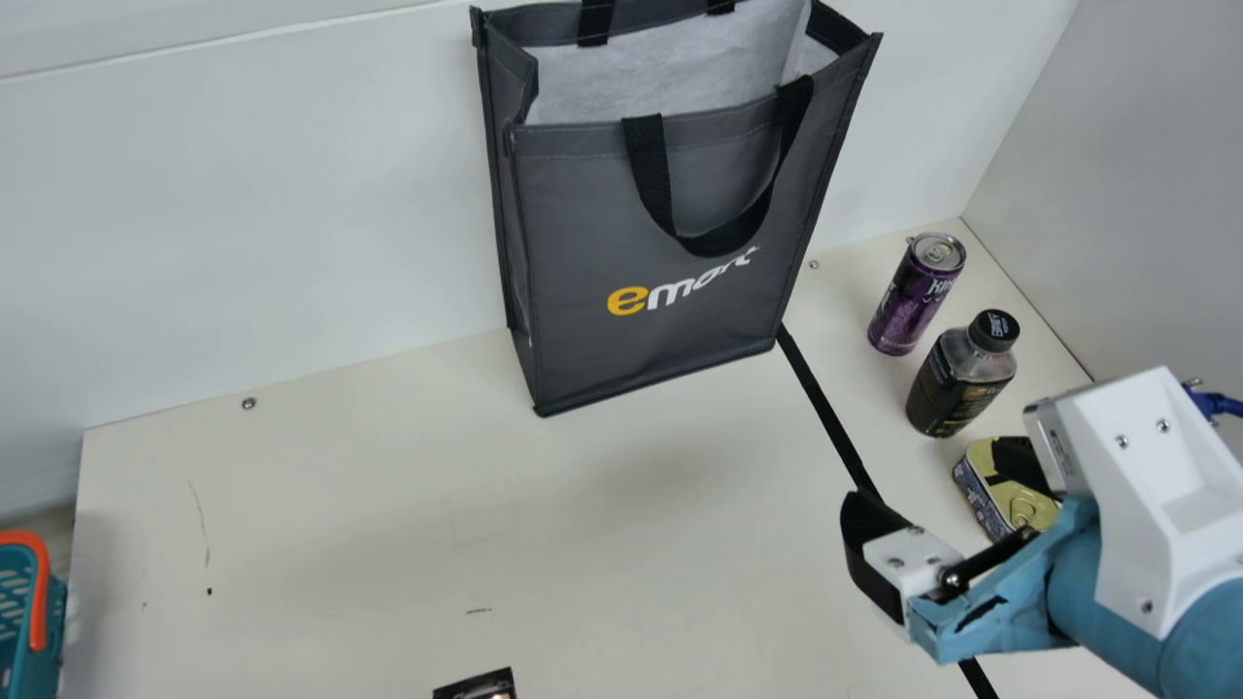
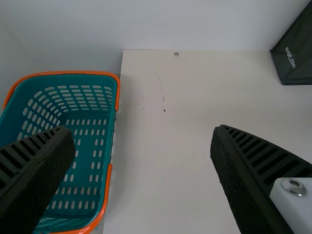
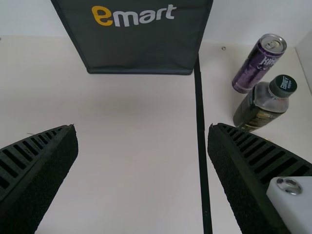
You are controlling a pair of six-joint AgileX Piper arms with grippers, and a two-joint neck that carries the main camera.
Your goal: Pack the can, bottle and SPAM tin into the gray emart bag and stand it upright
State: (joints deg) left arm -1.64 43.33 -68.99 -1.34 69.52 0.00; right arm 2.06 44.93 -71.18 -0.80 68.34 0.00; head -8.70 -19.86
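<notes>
Packing was yet to be started! The can (image 1: 913,303), bottle (image 1: 957,386) and SPAM tin (image 1: 985,490) were strung around four o'clock from the upright gray emart bag (image 1: 583,223); a first grasp was called for. The right gripper (image 3: 142,127) was poised at the bag's five o'clock, spread wide, nothing held; the left gripper (image 2: 140,129), near the teal basket, was likewise wide and empty.

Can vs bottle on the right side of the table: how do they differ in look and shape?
Colour: the can is purple; the bottle is mostly black or very dark.
Top: the can has a silver metal lid with a pull tab, the bottle a black cap.
Shape: the can is slim with nearly straight sides; the bottle is wider, with shoulders narrowing toward its cap.
Shared: both stand upright on the table, outside the bag.
</notes>
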